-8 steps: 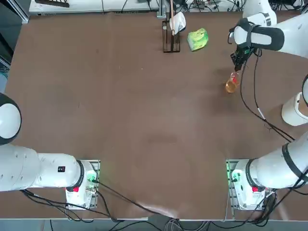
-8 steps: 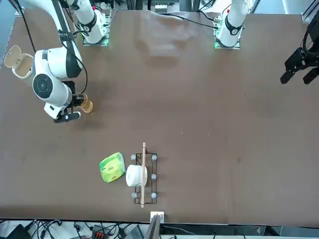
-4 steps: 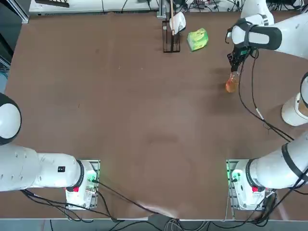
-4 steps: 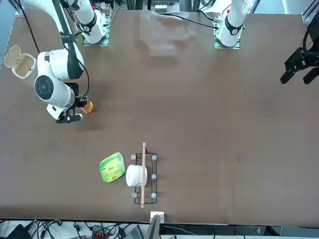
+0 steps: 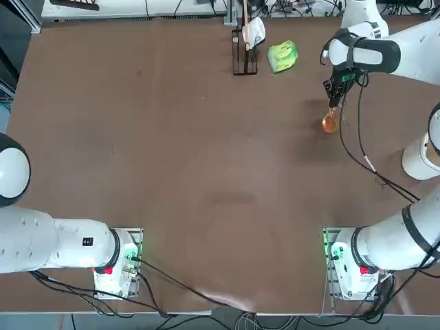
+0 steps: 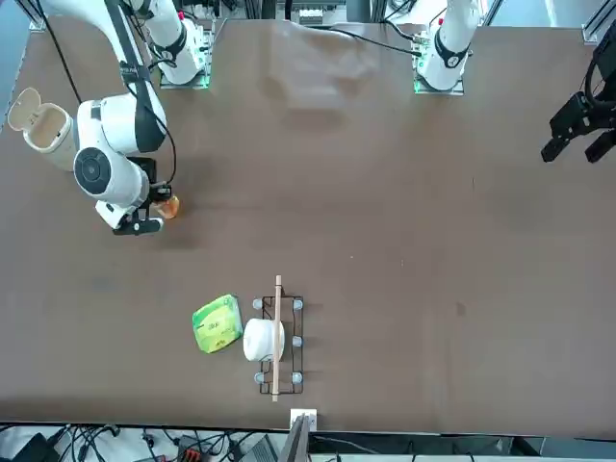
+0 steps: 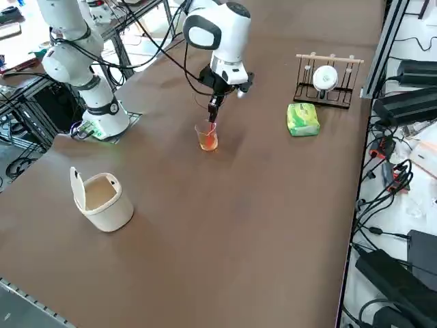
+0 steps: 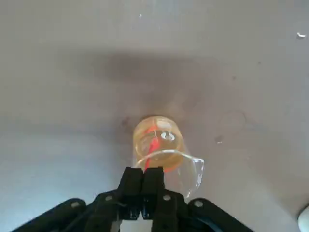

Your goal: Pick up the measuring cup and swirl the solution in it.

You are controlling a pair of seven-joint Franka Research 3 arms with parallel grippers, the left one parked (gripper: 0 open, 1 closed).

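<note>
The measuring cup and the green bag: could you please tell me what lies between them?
Nothing but bare table, seen in the top view, between the measuring cup, held by the right hand, and the green bag.

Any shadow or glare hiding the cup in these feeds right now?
Wrist view: a soft dark shadow lies on the table beyond the measuring cup, whose rim catches light; the right gripper is pinched on that rim. Right side view: the orange solution reads clearly. Top view: the cup is tiny but unobscured.
</note>
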